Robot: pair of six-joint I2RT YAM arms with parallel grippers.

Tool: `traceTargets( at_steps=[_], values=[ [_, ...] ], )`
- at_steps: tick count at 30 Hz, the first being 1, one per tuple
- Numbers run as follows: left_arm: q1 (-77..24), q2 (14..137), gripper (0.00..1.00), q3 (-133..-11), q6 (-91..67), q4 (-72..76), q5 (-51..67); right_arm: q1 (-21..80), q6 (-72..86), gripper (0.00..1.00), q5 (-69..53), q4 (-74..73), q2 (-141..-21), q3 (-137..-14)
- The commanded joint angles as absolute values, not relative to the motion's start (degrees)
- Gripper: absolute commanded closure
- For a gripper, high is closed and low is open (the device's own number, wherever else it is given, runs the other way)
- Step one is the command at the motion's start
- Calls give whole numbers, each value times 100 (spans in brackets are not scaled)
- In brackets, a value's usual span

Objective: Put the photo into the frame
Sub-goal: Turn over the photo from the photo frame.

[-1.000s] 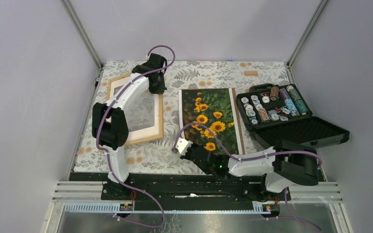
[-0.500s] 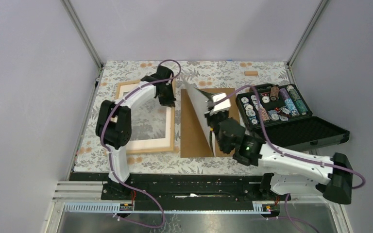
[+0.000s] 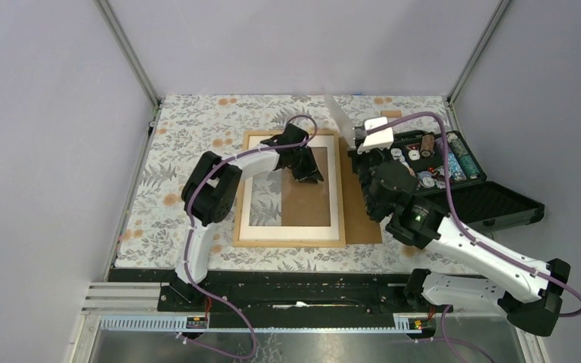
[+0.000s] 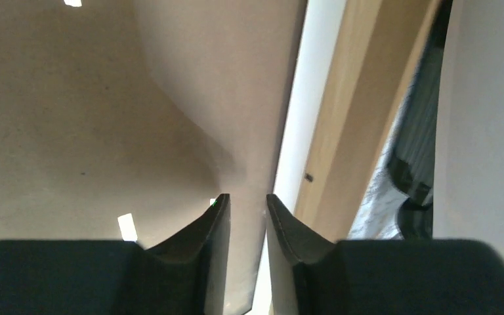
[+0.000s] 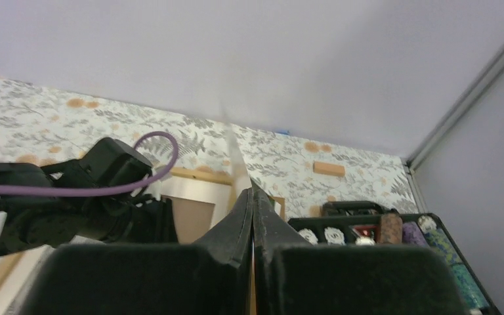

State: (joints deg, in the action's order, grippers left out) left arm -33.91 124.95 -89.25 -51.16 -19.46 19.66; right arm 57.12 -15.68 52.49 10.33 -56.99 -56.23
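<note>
The frame (image 3: 287, 243), light wood with a white mat, lies flat mid-table over the brown backing board (image 3: 363, 219). My left gripper (image 3: 308, 172) rests tips-down on the pane near its upper right. In the left wrist view (image 4: 246, 197) its fingers stand a narrow gap apart and hold nothing; the wood rail (image 4: 341, 118) runs to the right. My right gripper (image 3: 361, 144) is shut on the photo (image 3: 339, 115) and holds it in the air, edge-on, behind the frame's far right corner. The right wrist view shows jaws (image 5: 252, 190) pinched on the thin sheet (image 5: 236, 154). The print side is hidden.
An open black case (image 3: 454, 181) with poker chips stands at the right, close to my right arm, and also shows in the right wrist view (image 5: 380, 220). A small wooden block (image 3: 391, 113) lies at the back right. Walls and corner posts close in the patterned table.
My left gripper has dragged the frame to the right onto the backing board. My right gripper has lifted the photo off the board and swung it up and back to the right.
</note>
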Motion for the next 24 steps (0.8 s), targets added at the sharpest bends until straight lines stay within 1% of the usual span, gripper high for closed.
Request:
traceTargets(
  at_steps=[1,4,8,13,16,20,22,24],
  values=[
    [-3216,11720,63,-8819,-5019,-1469,2219,5662,-1481,100,4806,579,-6012,-6659],
    [-3031,10847,51,-8523,-4584,-1732,2408,5669,-1154,100,4458,169,-6408,-7320],
    [-2492,9485,42,-8009,-3885,-2284,2443,5675,-385,100,3585,-465,-7095,-8303],
    [-1203,7836,38,-7356,-3341,-2888,2520,5685,753,100,1906,-544,-8149,-9559],
    [-739,7273,34,-7341,-2996,-3184,2463,5678,1344,100,1102,-297,-8769,-10298],
    [-633,6773,31,-7443,-2816,-3463,1859,5535,1873,100,745,313,-9212,-10655],
    [-621,6573,30,-7372,-2921,-3451,1578,5301,2213,100,718,529,-9210,-10561],
    [-626,6458,28,-7344,-2920,-3405,1472,5034,2586,100,781,817,-9003,-10203]
  ],
)
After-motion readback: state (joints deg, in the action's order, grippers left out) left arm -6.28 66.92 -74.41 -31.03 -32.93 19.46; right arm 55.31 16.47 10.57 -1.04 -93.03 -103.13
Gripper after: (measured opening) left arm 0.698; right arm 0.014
